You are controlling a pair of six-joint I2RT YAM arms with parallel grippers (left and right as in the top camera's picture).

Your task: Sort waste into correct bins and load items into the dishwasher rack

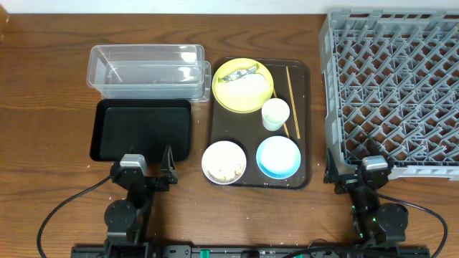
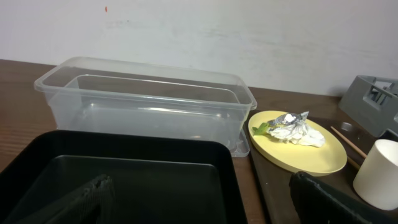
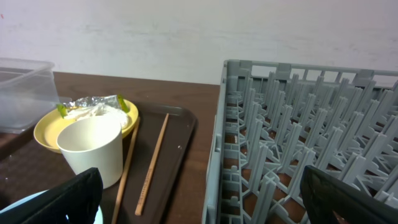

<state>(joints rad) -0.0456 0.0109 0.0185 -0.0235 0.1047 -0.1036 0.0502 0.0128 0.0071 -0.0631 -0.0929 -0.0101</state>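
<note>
On the brown serving tray sit a yellow plate holding a yellow-green wrapper and crumpled white paper, a white cup, chopsticks, a white bowl with beige food scraps, and a light-blue bowl. The clear container and black tray lie to the left. The grey rack is on the right. My left gripper is open and empty at the black tray's near edge. My right gripper is open and empty at the rack's near left corner.
The plate, wrapper and paper, cup, clear container and black tray show in the left wrist view. The right wrist view shows the cup, chopsticks and rack.
</note>
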